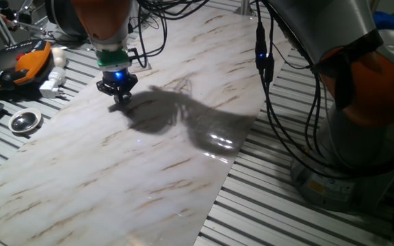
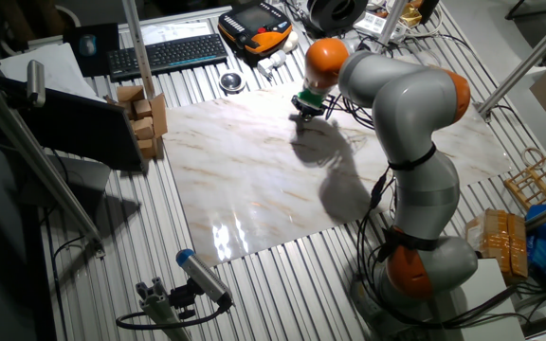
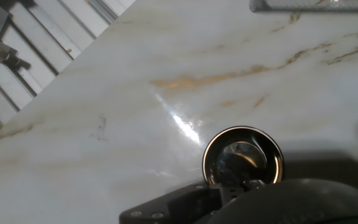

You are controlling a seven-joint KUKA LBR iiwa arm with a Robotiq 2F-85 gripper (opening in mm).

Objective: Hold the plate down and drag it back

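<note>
The plate (image 3: 243,157) is a small shiny silver disc with a raised rim and a darker centre. It lies on the marble board (image 1: 115,178) and shows best in the hand view, low and right of the middle. In both fixed views it shows at my fingertips. My gripper (image 1: 122,97) stands upright over the far left part of the board, also seen in the other fixed view (image 2: 306,114). Its fingers look shut together, with the dark tip (image 3: 232,190) at the plate's near rim. Whether it presses on the plate I cannot tell.
A larger round metal dish (image 1: 24,121) sits on the slatted table left of the board (image 2: 232,82). An orange-black pendant (image 1: 29,63), a white adapter (image 1: 52,83) and a keyboard (image 2: 164,52) lie beyond. A clear flat piece's edge (image 3: 309,5) lies ahead. Cardboard blocks (image 2: 145,118) stand beside the board.
</note>
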